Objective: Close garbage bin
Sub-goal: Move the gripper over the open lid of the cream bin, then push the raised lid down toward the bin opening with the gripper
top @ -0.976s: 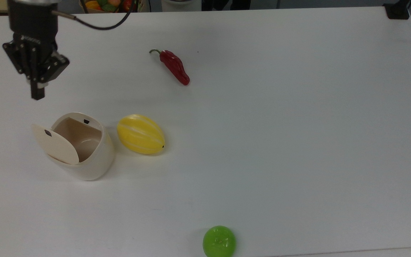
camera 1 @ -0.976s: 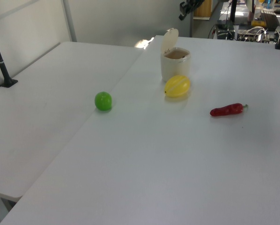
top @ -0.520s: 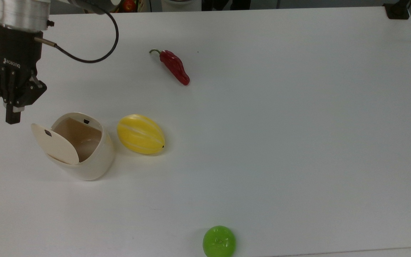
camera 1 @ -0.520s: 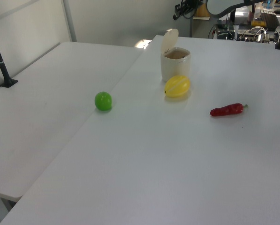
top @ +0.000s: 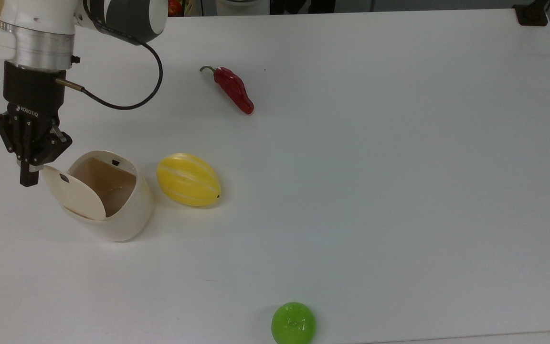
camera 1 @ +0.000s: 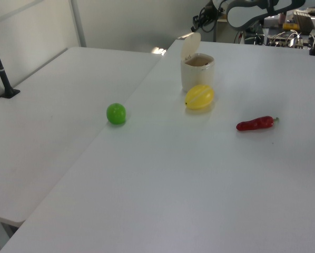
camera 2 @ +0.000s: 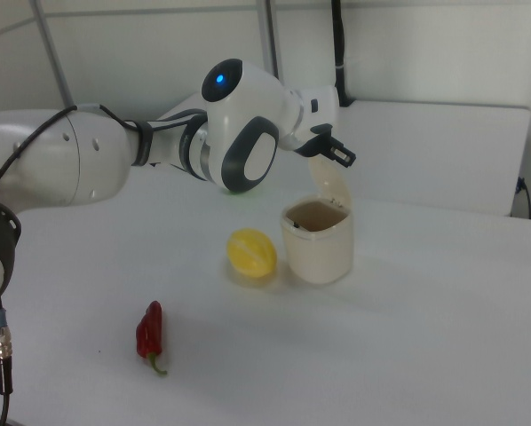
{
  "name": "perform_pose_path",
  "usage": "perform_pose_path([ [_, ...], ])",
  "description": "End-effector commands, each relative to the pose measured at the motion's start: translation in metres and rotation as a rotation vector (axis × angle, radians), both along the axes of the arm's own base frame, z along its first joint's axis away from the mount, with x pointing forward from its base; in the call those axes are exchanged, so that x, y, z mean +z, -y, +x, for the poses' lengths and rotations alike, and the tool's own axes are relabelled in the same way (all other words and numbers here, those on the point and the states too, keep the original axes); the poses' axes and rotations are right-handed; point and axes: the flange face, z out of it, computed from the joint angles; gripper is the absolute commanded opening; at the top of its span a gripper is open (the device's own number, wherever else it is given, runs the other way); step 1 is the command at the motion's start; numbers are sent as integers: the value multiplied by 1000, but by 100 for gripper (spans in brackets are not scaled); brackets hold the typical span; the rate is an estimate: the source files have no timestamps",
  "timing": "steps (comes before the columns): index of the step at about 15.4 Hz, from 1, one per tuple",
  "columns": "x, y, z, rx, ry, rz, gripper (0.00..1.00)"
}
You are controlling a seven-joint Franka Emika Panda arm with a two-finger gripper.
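Top view: the gripper point(top: 27, 177), marked "ROBOTIQ" on its black body, is seen with its fingers drawn together and nothing held, its tip just beside the raised lid point(top: 75, 192) of the garbage bin point(top: 112, 210). The bin stands open on the white table point(top: 375, 191) at the top view's left; black marks are shown on the lid and the inner rim. A yellow melon point(top: 188, 179) lies just beside the bin, a red chili pepper point(top: 233, 89) well apart, and a green ball point(top: 293, 323) near the table's edge. Compared with half a second earlier, the gripper is placed lower and closer to the lid.

Left view: the seam between two table tops is revealed, and the lid point(camera 1: 190, 45) is seen upright.

Right view: a blue light on the arm point(camera 2: 219, 82) is shown.
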Motion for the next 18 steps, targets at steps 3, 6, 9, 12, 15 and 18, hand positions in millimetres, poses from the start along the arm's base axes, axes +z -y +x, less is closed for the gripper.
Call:
perform_pose_path([
  [3,11,-21,0,23,-40,22,0],
  [6,11,-34,-2,47,-118,24,0],
  [9,10,-41,-7,57,-206,24,0],
  [12,1,-50,-11,69,-316,15,0],
  [15,-8,-55,-15,68,-407,19,0],
  [18,-12,-58,-18,68,-440,26,0],
])
